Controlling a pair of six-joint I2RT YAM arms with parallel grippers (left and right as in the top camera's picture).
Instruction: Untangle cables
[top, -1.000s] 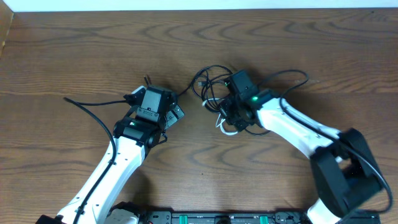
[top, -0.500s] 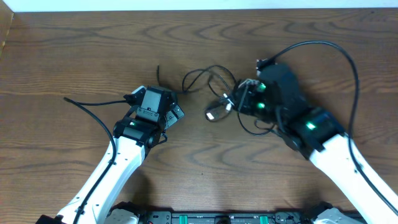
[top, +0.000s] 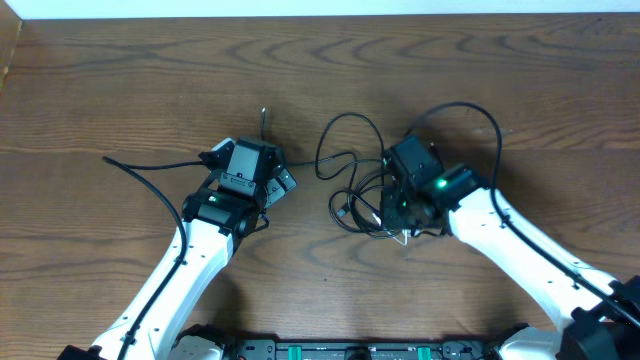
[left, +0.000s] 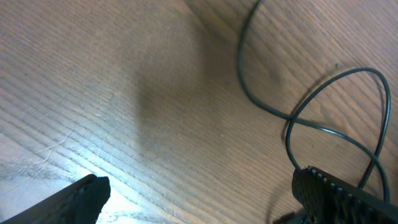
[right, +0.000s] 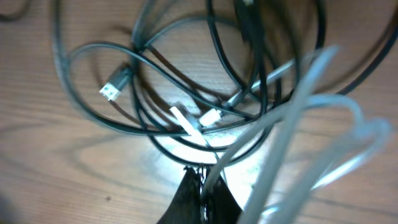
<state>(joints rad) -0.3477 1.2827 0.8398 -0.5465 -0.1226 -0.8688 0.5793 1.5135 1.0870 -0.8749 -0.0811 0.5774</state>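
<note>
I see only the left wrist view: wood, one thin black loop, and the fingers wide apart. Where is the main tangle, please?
Observer: The tangle of cables lies to the right of the left gripper, directly under the right gripper.
Operator: Does the right gripper hold something?
Observer: Its fingers are shut. In the right wrist view a white cable seems to rise from between them, but it is blurred.
Operator: Is any plug end free?
Observer: Yes, a dark cable's USB plug lies on the table, away from the grip.
</note>
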